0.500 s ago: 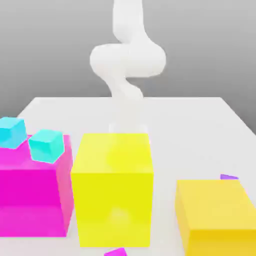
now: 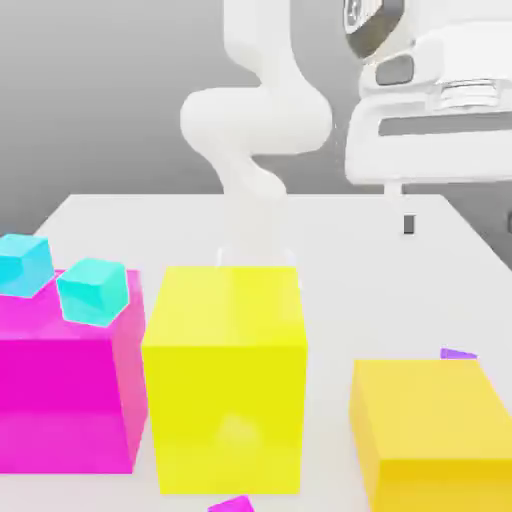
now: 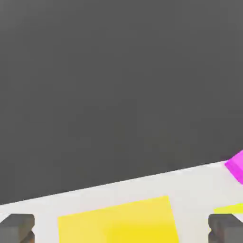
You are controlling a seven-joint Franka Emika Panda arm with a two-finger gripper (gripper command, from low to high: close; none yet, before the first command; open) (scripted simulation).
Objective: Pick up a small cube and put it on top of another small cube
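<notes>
In the exterior view the tool (image 2: 455,222) has come into sight at the upper right since the earlier frame, hanging above the white worktop (image 2: 350,260); the blocks lie unchanged. A grey backdrop stands behind. The small cube (image 2: 458,354) peeks out behind the yellow block (image 2: 432,430) at the exterior view's right, on the worktop. No writing is readable.

In the hand view the tool's fingertips (image 3: 17,227) stand wide apart, holding nothing, over a large yellow block (image 3: 118,223), with the worktop's edge against dark grey.
</notes>
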